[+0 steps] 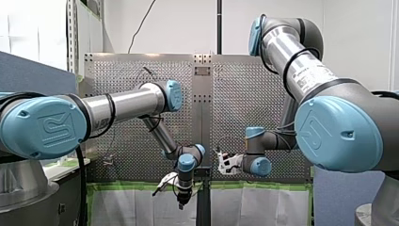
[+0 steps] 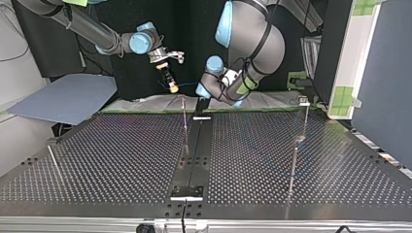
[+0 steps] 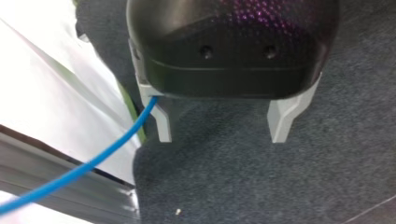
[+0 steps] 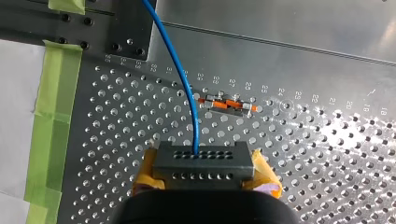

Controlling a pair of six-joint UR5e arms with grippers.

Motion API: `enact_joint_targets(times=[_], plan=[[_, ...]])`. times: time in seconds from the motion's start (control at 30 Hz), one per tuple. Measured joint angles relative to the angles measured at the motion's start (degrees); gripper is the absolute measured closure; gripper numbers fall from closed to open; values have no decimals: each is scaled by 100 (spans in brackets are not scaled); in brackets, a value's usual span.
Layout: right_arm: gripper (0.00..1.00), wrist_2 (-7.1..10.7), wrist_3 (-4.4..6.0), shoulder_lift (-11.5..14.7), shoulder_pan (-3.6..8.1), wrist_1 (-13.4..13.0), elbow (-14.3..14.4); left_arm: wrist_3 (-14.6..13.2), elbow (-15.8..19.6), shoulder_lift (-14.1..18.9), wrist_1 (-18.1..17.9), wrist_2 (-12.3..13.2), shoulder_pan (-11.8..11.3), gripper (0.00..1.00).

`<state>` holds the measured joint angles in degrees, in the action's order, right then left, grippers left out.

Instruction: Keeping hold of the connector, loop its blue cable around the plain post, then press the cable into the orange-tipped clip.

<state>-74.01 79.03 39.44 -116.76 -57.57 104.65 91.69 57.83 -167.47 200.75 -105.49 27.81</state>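
**Right wrist view: connector clamped, cable not in the clip**

Grips the grey connector [image 4: 201, 161] in my right gripper [image 4: 204, 175], yellow pads [image 4: 264, 175] shut against both its ends, with the perforated surface [image 4: 327, 177] ahead. Sends the blue cable [image 4: 180, 70] out of the connector's upper row of holes and away across the surface in a gentle curve. Runs it just beside one end of the orange-tipped clip [image 4: 227, 103], not pressed into it; touching or not, cannot tell.

Hangs my left gripper [image 3: 223, 126] off the surface in the left wrist view, over grey carpet [image 3: 257, 186], pale fingers [image 3: 282, 121] spread wide and nothing between them. Lets the blue cable slip out from under the gripper's black body just beside one finger and trail off over a white sheet [image 3: 46, 84]; held there or merely passing, cannot tell.

Places my right gripper, in the top view, up in the air beyond the surface's far edge, left of the dark middle channel [image 2: 198, 145]. Drops my left arm down behind that far edge, close to the channel's end. Finds slim posts [image 2: 184, 114] upright on the surface, one just beside the channel, others well apart toward the view's right and left; which one plain, cannot tell.
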Motion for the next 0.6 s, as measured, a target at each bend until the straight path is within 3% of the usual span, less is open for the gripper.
enact_joint_targets(times=[0.13,0.2,0.23,0.27,0.3,0.33,0.4,0.43,0.47,0.6], plan=[[100,0,0,0,-2,-1,2,-16,7,1,-209,-18,-5,4],[100,0,0,-1,-2,-1,1,-18,18,1,-304,-75,-5,26],[100,0,0,-1,-2,-1,1,-18,24,1,-334,-109,-7,26],[100,0,0,0,-2,-1,1,-19,31,1,-360,-146,-7,36],[100,0,0,0,-2,0,0,-18,41,1,-386,-198,-7,62],[100,0,0,0,-2,-1,1,-17,48,1,-401,-238,-8,62],[100,0,0,-1,-2,0,1,-9,70,1,-426,-344,-7,87],[100,0,0,-1,-2,-1,1,-5,80,1,-438,-388,-7,87],[100,0,0,-1,-2,-1,1,1,93,2,-455,-432,-7,97],[100,0,0,-1,-3,-1,0,43,171,4,-600,-618,-11,100]])
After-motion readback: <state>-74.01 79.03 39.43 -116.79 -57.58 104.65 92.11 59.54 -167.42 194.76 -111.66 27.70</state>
